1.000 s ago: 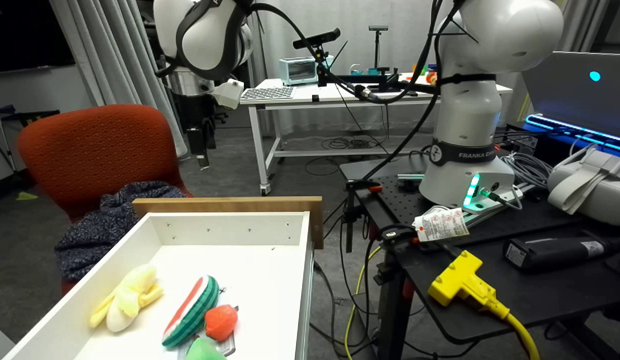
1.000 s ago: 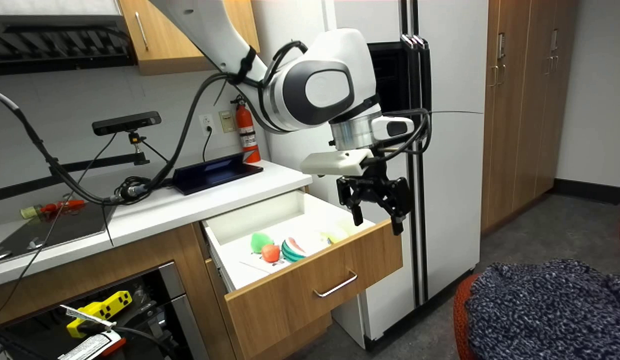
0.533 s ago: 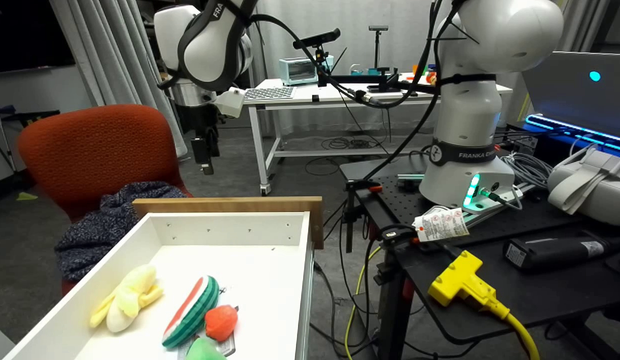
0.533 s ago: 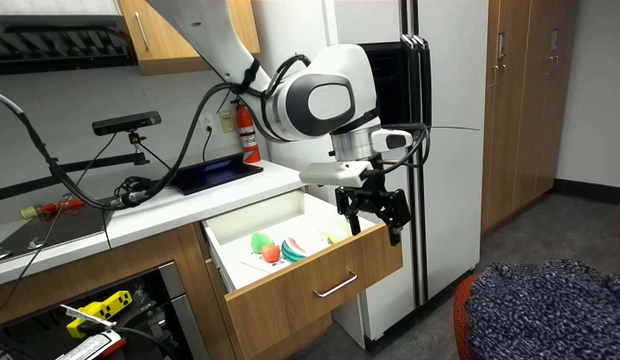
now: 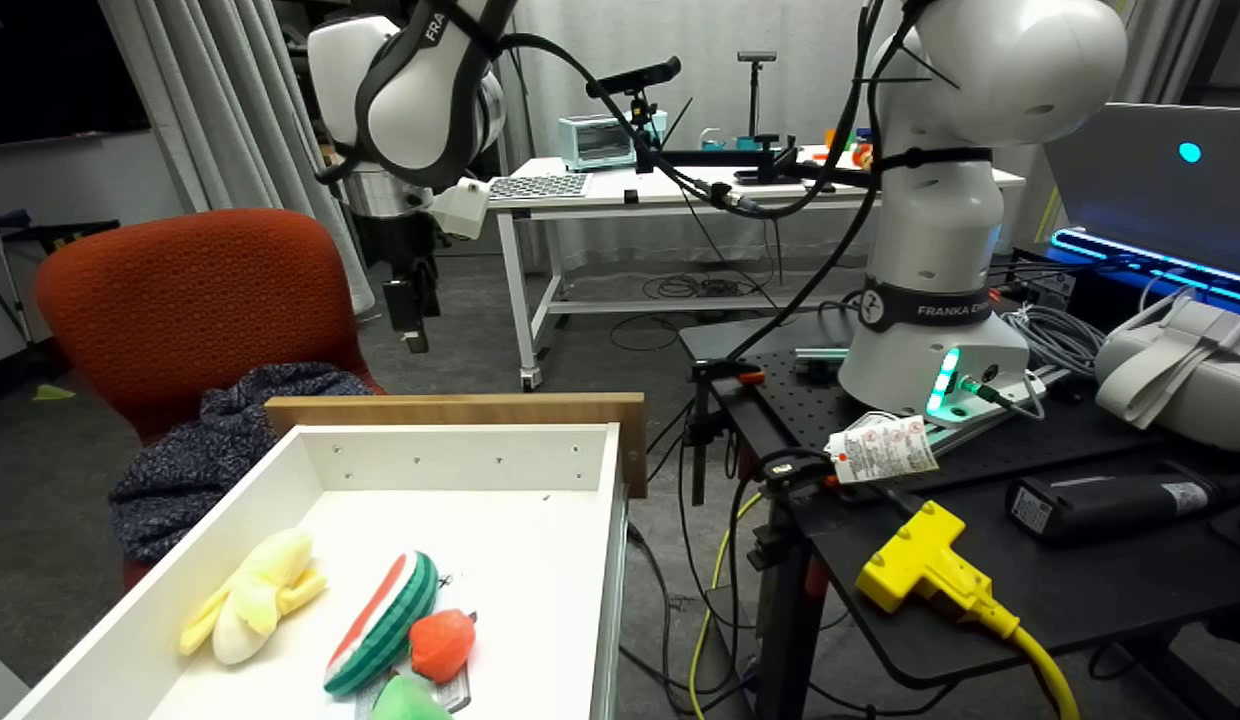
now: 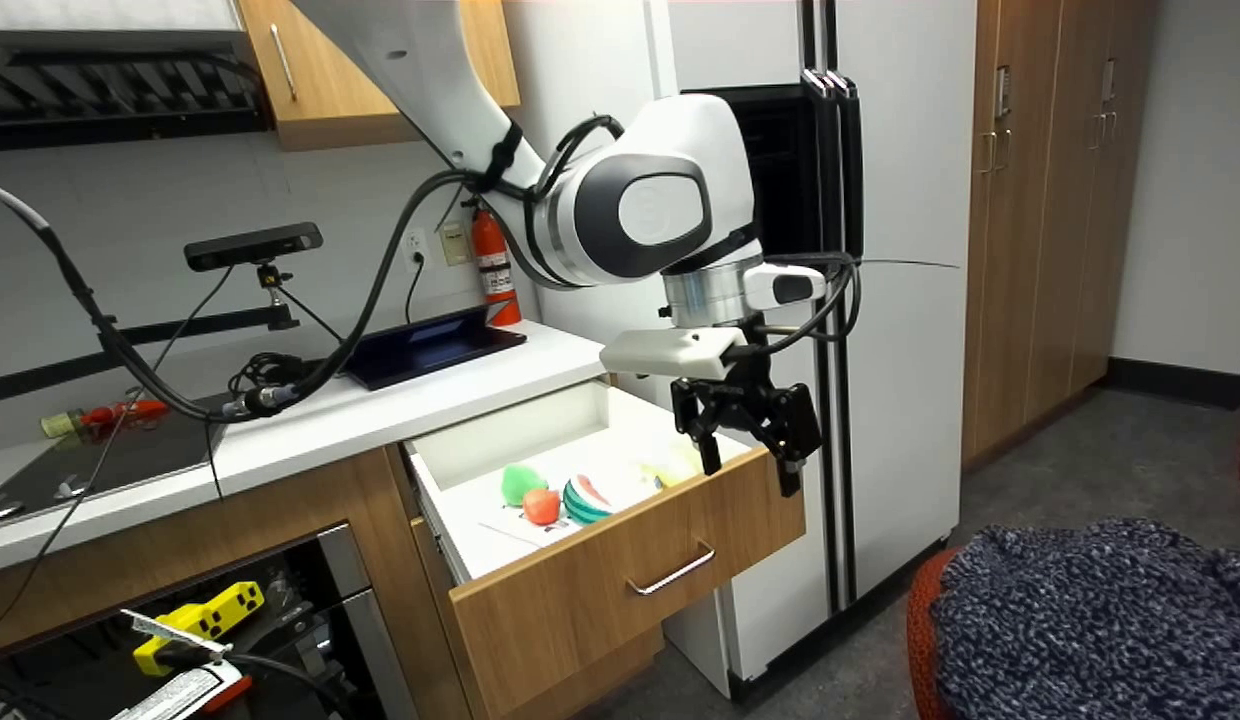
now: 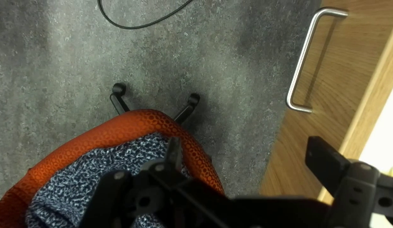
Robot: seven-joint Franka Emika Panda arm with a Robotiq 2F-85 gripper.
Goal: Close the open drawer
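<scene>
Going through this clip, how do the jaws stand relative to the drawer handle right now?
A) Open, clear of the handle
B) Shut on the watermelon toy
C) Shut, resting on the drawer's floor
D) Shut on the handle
A: the wrist view shows the jaws spread wide and not touching the handle; in an exterior view it sits lower than they do, on the front of the open drawer.

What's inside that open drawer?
In the drawer: yellow plush, watermelon slice, red toy fruit, green toy. A flat item, seemingly beneath the last two, is too covered to identify.
</scene>
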